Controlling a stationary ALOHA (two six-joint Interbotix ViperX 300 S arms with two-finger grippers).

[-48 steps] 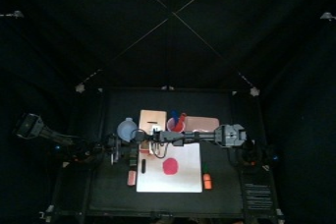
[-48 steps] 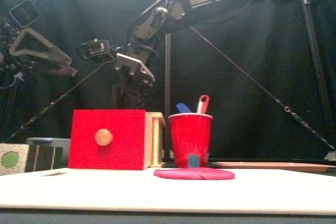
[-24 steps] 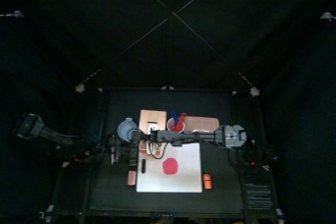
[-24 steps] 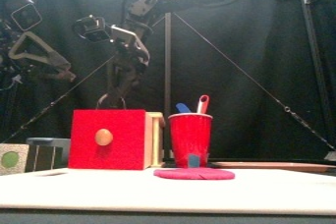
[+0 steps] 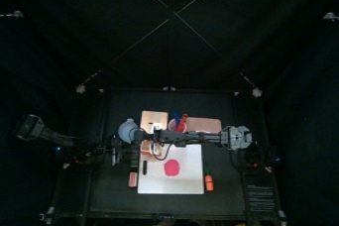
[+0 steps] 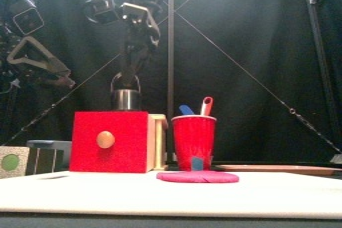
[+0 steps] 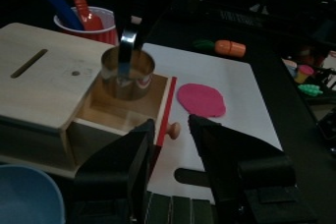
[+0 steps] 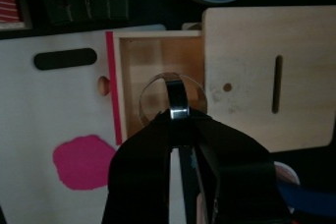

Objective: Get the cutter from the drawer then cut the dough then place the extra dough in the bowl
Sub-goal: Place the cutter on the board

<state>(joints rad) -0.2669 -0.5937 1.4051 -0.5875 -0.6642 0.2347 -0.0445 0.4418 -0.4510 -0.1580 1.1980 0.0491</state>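
The cutter (image 6: 124, 98) is being held by its wire handle in the clenched right gripper (image 8: 175, 117), just above the wooden box (image 6: 111, 142) and its open drawer (image 7: 125, 117). The left gripper (image 7: 171, 164) is being held spread and empty near the drawer. Fetching is seemingly being finished; next the cutter is to be carried over the dough (image 7: 201, 98) and pressed down squarely.

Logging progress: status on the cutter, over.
Right gripper shut on cutter, above open drawer. Left gripper open at drawer front. Dough uncut, nothing blocking.
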